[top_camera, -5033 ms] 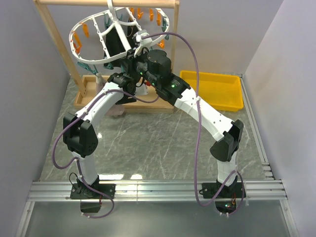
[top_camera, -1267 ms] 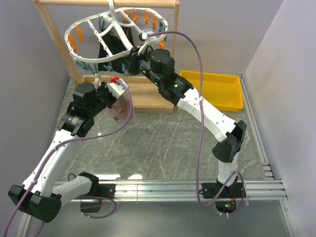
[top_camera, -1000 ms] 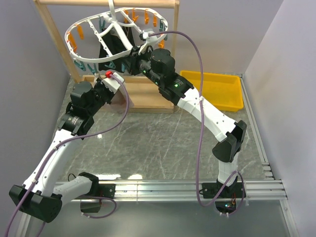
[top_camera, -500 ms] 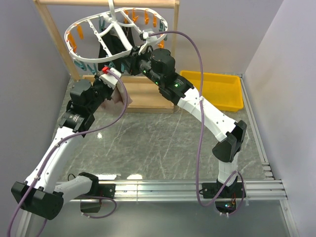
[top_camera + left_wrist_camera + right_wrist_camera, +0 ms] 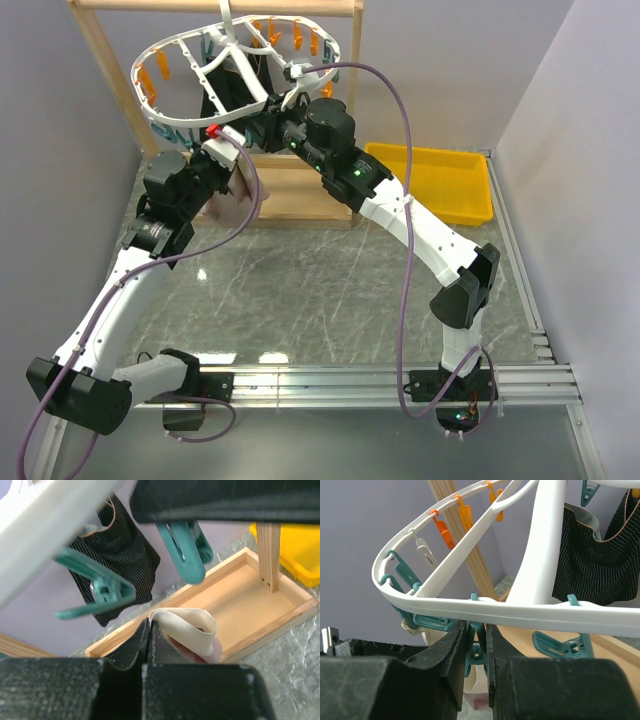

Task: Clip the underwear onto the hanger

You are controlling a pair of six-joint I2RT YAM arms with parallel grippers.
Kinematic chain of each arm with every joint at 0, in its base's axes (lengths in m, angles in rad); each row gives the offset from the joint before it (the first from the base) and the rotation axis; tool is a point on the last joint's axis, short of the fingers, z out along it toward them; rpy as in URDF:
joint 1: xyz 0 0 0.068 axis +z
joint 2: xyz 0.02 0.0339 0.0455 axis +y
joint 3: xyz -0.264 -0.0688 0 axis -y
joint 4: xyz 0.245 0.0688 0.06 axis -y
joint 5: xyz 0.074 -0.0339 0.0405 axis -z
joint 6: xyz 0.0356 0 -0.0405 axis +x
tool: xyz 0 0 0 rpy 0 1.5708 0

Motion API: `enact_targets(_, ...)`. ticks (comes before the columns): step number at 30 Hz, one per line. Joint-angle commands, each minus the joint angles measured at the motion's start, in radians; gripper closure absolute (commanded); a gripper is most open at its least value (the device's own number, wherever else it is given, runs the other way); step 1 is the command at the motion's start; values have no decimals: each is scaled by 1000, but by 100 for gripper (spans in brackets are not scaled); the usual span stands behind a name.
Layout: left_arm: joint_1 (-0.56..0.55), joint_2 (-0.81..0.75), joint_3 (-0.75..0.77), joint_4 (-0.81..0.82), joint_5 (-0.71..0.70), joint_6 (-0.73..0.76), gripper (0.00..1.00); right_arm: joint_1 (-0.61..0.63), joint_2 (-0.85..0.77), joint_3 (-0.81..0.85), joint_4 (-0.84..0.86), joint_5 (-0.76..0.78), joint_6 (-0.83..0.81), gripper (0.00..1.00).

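Note:
My left gripper [image 5: 149, 625] is shut on the underwear's beige waistband [image 5: 187, 624], with pink fabric [image 5: 212, 652] bunched under it. In the top view the left gripper [image 5: 236, 165] holds the underwear [image 5: 240, 195] just under the near rim of the white hanger [image 5: 185, 122]. My right gripper [image 5: 476, 627] is shut on a teal clothespin [image 5: 478, 647] hanging from the hanger ring [image 5: 520, 611]. The underwear [image 5: 476, 687] shows right below that pin. From the left wrist the same pin [image 5: 185, 545] hangs above the waistband, apart from it.
A black striped garment [image 5: 120, 555] hangs clipped on the hanger's far side. The hanger hangs from a wooden frame rack [image 5: 110, 80] with a tray base [image 5: 250, 595]. A yellow bin [image 5: 435, 185] sits at the back right. Other teal and orange pins dangle around the ring.
The left arm has lifted the underwear up and back toward the hanger's near rim. The right gripper has stayed on the teal clothespin.

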Motion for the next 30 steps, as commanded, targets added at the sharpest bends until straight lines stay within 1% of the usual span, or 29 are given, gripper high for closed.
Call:
enact_targets(1,3,2,63,69,-1,-42,100,-2,-26,-8,-33,-19,9,100)
enact_targets(13,3,20,111,58,11,-60,100,1,-22,-16,-28,-11,6,100)
enact_targets(30,3,37,137,35,35,-85,100,1,-17,-28,-6,0,15,100)
